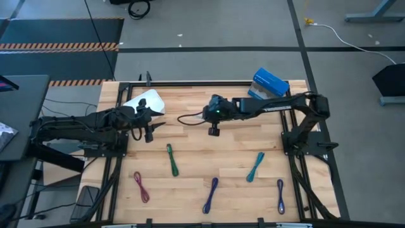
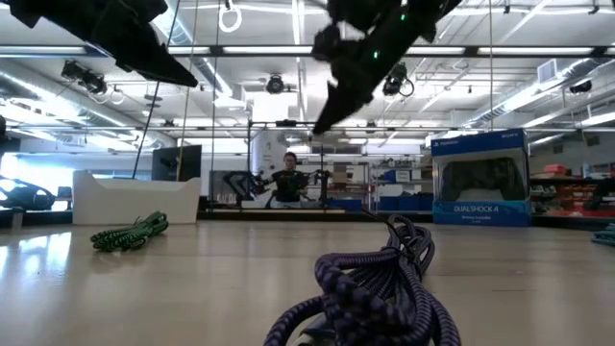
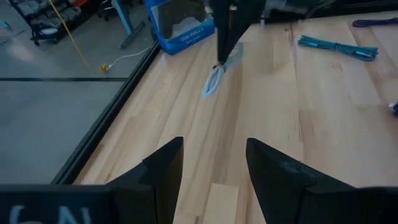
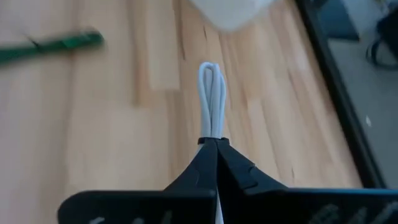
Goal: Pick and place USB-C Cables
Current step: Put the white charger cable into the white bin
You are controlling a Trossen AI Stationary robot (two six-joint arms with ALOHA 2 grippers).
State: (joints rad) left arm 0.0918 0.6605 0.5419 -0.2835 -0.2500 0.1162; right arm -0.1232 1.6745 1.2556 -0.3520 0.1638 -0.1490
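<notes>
I have the right claw clenched on the whitish cable, near the middle of the tabletop toward its far edge. The cable's looped end sticks out just beyond the pinched fingertips, and the rest is hidden under them. The grip sits at the middle of the bundle, so I judge I should lift slowly and level, watching that the loop doesn't slide out, then carry it toward the white tray by the far left corner. The left claw waits near that tray, released and empty. The green cable, teal cable, magenta cable and two purple cables lie along the near edge.
</notes>
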